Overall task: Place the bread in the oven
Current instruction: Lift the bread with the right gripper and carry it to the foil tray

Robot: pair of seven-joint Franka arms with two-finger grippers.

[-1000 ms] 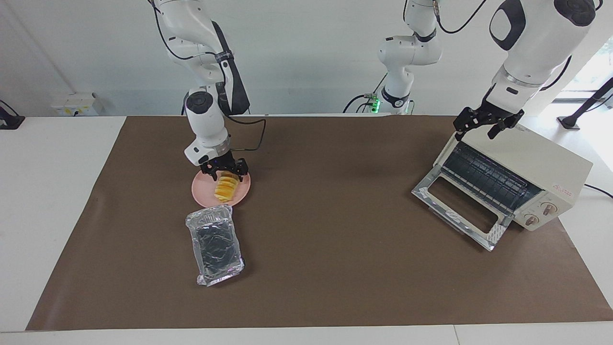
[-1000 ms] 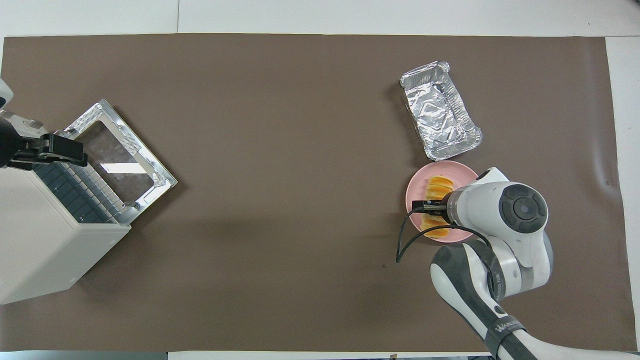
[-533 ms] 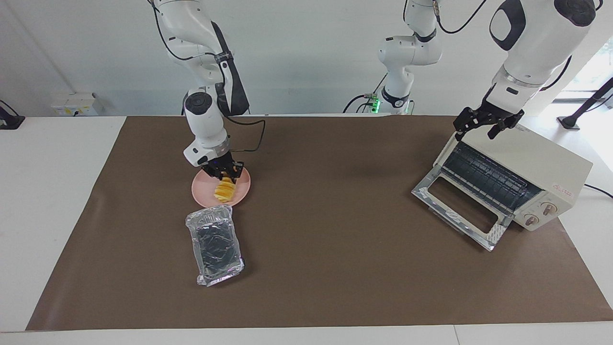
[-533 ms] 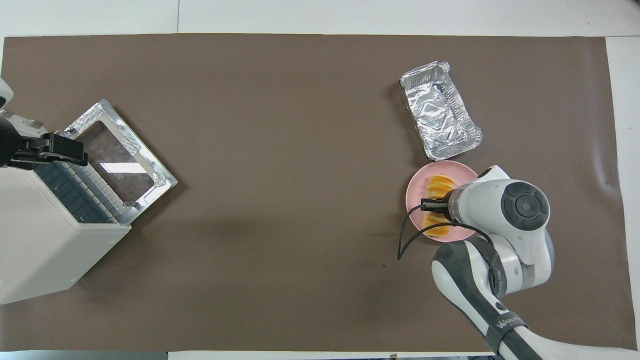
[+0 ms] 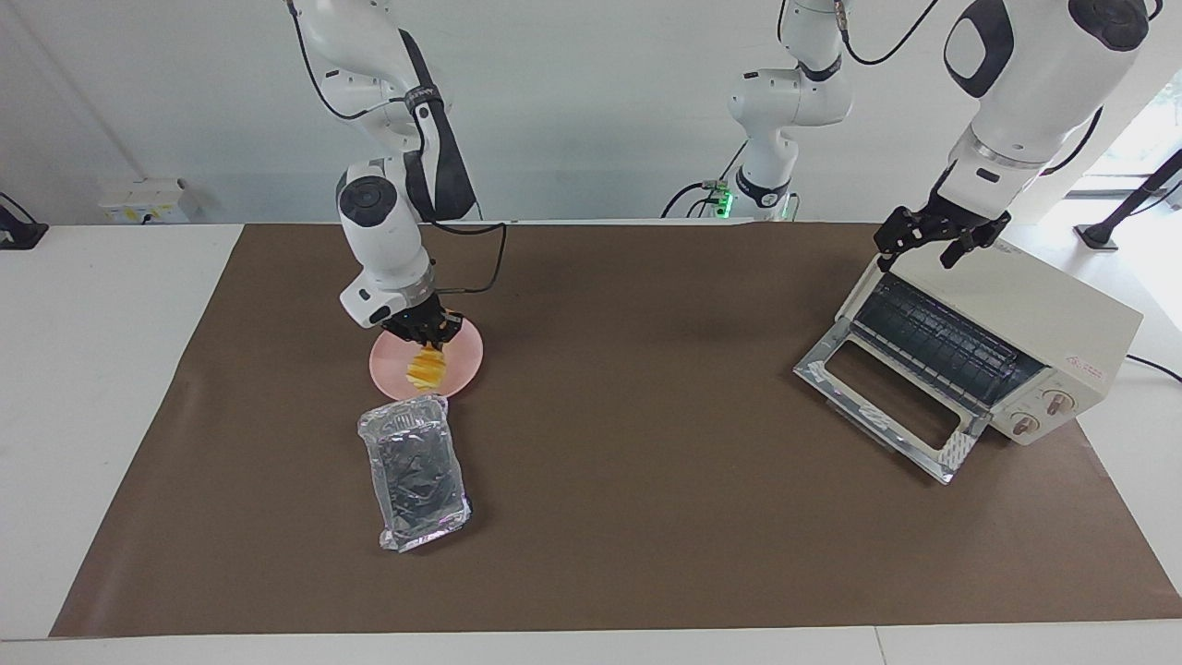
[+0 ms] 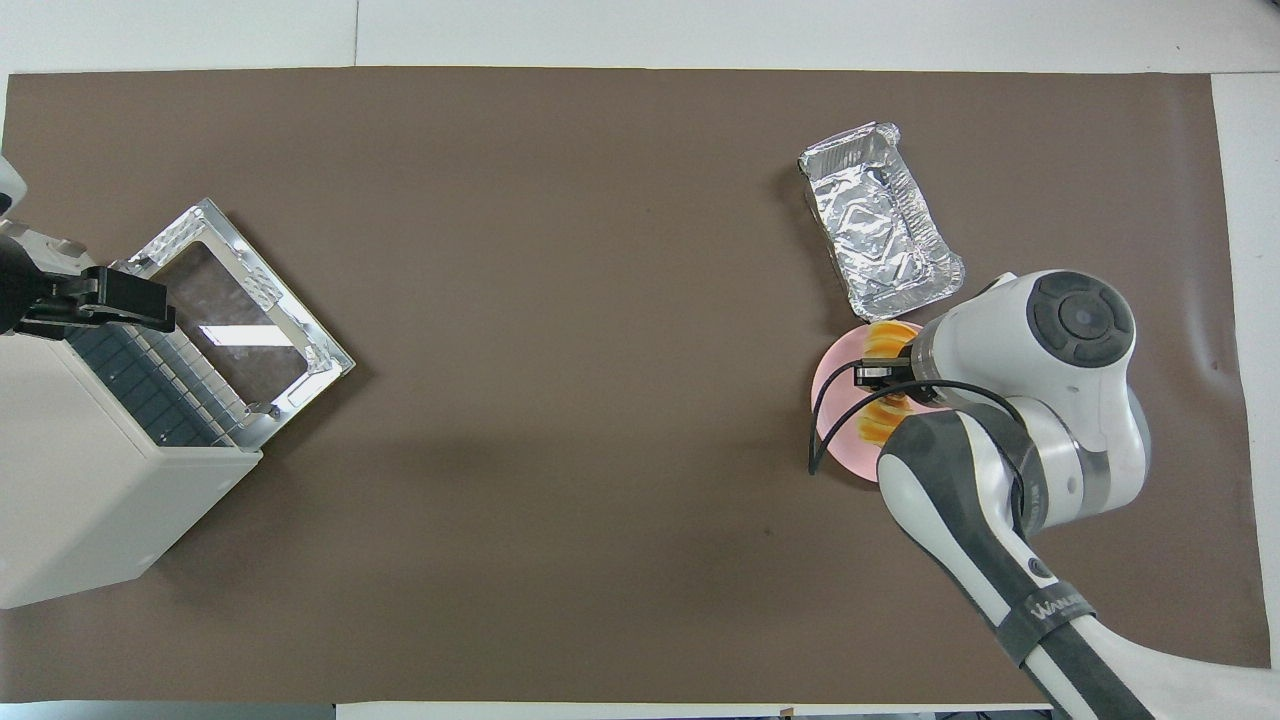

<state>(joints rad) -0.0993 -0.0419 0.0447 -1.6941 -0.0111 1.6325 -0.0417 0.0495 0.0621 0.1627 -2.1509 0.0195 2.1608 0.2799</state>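
Note:
The yellow-orange bread (image 5: pixel 427 368) lies level in my right gripper (image 5: pixel 427 338), which is shut on its middle, just over the pink plate (image 5: pixel 468 354). From overhead the right gripper (image 6: pixel 886 376) covers the loaf's middle, and both ends of the bread (image 6: pixel 887 337) stick out. The cream-white oven (image 5: pixel 1025 314) stands at the left arm's end of the table with its glass door (image 5: pixel 882 399) dropped open and the rack showing. My left gripper (image 5: pixel 933 242) waits open over the oven's top edge.
A crinkled silver foil tray (image 5: pixel 416 471) lies beside the plate, farther from the robots. A third white arm (image 5: pixel 785 102) stands at the robots' edge of the table. A brown mat (image 5: pixel 646 462) covers the table.
The right gripper closed on the bread and rose a little, lifting the loaf level off the plate. Its wrist swung toward the foil tray. The left arm held still.

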